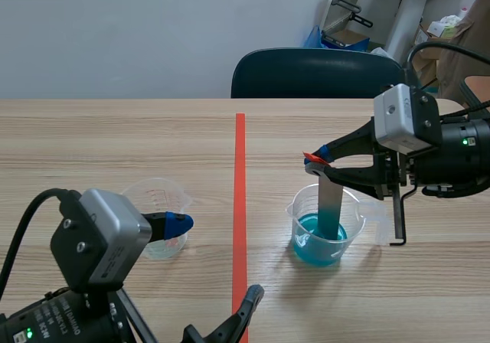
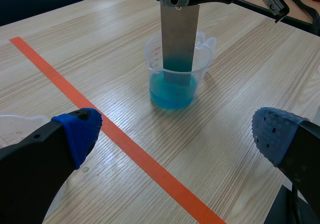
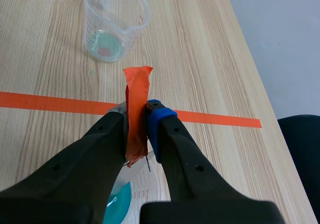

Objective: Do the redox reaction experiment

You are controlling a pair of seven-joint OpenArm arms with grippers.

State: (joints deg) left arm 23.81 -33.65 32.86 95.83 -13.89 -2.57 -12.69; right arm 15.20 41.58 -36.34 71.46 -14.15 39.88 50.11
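I have the right gripper [image 1: 315,161] clamped on the orange-red tab [image 3: 136,111] wrapped round the top of the metal strip [image 1: 331,205]. The right wrist view shows the tab pinched between the black finger and the blue pad. The gripper sits directly above the blue-liquid beaker [image 1: 328,232].

The strip hangs from the gripper nearly upright into that beaker. Its lower end is dipped into the blue liquid [image 2: 170,94], which fills only the bottom part of the clear plastic cup. Printed graduation marks show on the beaker wall above the liquid line.

The tape line [image 1: 240,205] runs just to the left of the blue-liquid beaker. The second beaker [image 1: 157,217] stands well beyond it, on the far side of the line from the blue one. It looks almost empty. I see a pale greenish tint with a faint pink patch at its base, and I cannot tell if that is liquid.

My left gripper [image 2: 177,134] has its fingers spread wide and holds nothing. It hovers over the table [image 1: 115,144] nearer to me than the blue-liquid beaker, which lies ahead of its open fingers. One blue pad [image 1: 178,222] sits right by the second beaker.
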